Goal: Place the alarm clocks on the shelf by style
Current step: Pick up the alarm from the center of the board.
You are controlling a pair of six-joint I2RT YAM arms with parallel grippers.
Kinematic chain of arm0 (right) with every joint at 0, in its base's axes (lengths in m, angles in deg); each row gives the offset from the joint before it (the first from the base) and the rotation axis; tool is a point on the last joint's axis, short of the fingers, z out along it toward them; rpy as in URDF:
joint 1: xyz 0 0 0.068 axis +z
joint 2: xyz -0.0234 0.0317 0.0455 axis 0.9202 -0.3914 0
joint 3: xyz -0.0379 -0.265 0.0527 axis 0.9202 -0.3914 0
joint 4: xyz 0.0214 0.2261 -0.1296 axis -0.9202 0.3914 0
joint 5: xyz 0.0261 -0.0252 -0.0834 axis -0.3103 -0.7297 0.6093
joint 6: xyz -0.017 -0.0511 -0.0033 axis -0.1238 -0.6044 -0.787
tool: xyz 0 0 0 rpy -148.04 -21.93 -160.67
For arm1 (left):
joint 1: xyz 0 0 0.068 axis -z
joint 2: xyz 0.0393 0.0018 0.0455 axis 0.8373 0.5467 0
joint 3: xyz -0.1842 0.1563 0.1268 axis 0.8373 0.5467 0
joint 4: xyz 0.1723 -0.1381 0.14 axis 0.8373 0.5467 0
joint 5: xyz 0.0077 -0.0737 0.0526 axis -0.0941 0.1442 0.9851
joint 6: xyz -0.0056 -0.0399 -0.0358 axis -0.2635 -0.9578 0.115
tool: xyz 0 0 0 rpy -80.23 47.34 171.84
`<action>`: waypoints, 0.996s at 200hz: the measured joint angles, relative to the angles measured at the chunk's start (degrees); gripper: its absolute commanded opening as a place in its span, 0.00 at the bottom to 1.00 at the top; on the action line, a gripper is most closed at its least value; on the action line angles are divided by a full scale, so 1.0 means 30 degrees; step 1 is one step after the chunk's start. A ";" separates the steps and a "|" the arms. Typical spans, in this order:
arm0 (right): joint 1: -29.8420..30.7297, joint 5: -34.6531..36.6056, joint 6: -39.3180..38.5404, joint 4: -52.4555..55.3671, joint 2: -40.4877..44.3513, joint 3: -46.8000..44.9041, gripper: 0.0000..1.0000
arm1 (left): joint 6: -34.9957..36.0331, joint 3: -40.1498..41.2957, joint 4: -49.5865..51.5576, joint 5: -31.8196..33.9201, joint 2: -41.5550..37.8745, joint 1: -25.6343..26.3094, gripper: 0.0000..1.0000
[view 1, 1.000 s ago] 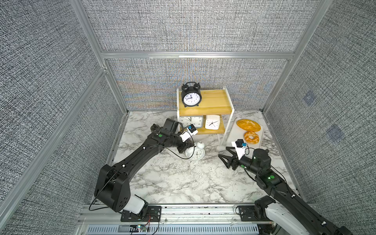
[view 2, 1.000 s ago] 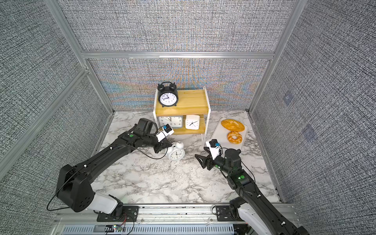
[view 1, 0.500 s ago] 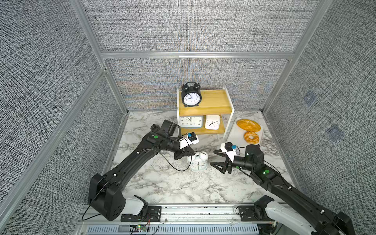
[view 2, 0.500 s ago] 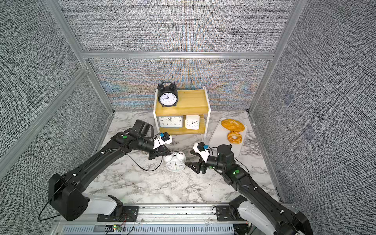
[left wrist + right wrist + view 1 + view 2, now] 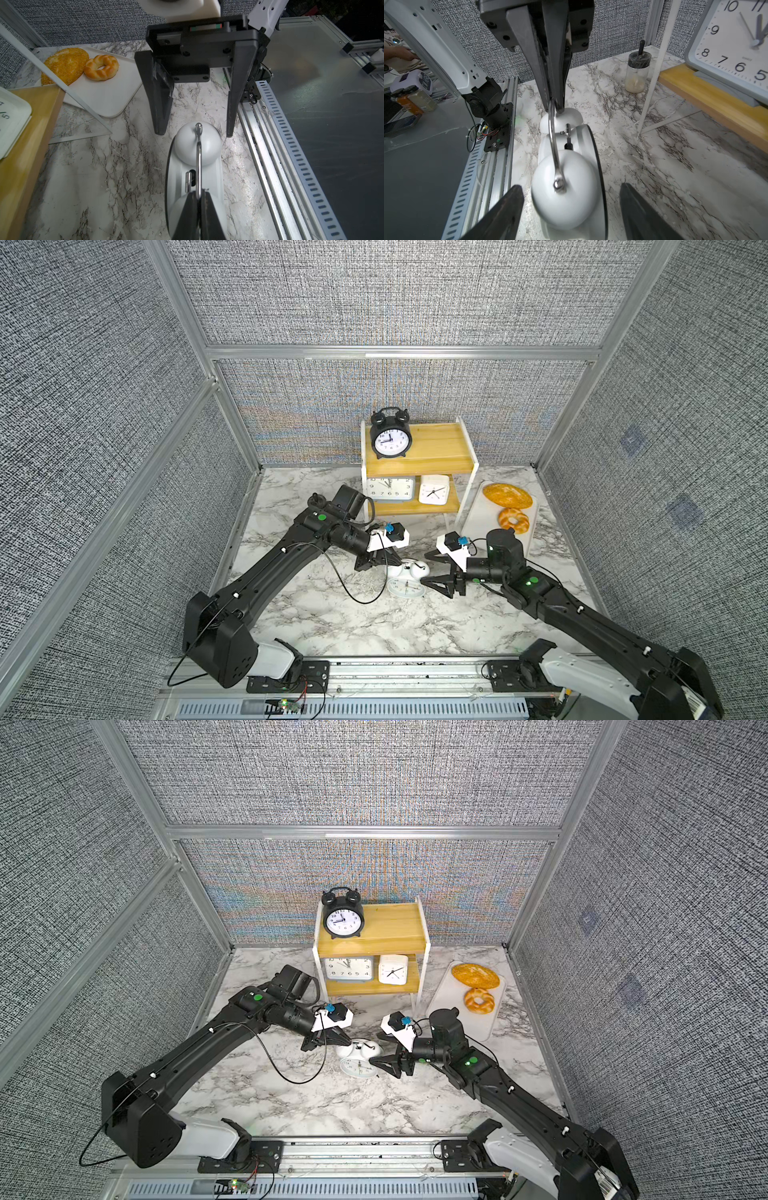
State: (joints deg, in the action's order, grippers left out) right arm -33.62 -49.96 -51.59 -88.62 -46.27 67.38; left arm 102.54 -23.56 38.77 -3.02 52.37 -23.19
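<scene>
Centrally, white clock [image 5: 406, 587] pinched (left hand [image 5: 198, 196]), right hand [image 5: 424, 571] flanking

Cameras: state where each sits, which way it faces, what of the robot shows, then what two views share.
Top views: high over the front rail, facing down at the shelf; left arm and right arm show.
Left wrist: on the left arm, facing the tray; shows left gripper shut on the white clock, right gripper open beyond.
Right wrist: on the right arm, facing the left gripper; shows its own fingers.
Both wrist views share the white clock.
</scene>
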 measured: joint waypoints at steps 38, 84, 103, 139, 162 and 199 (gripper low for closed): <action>0.0379 -0.0007 -0.0146 0.0168 -0.0488 0.0357 0.70 | 0.0080 -0.0262 0.0080 0.0015 0.0160 0.0015 0.00; 0.0648 0.0168 -0.0270 0.0386 -0.0911 0.0546 0.64 | -0.0007 -0.0532 0.0729 0.0058 0.0306 0.0080 0.00; 0.0699 0.0233 -0.0270 0.0423 -0.0918 0.0546 0.64 | -0.0007 -0.0532 0.0750 0.0044 0.0306 0.0138 0.00; 0.0758 0.0546 -0.0270 0.0415 -0.0991 0.0561 0.65 | -0.0146 -0.0532 0.0743 0.0044 0.0335 0.0182 0.00; 0.0772 0.0670 -0.0255 0.0415 -0.1107 0.0590 0.65 | -0.0146 -0.0561 0.0758 0.0058 0.0372 0.0197 0.00; 0.0780 0.0801 -0.0262 0.0415 -0.1144 0.0670 0.56 | -0.0299 -0.0692 0.0743 0.0124 0.0437 0.0197 0.00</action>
State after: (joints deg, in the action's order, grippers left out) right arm -31.28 -47.56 -52.38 -87.38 -49.70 69.39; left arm 101.64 -25.64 41.00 -2.65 53.69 -22.60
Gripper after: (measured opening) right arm 0.616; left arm 0.089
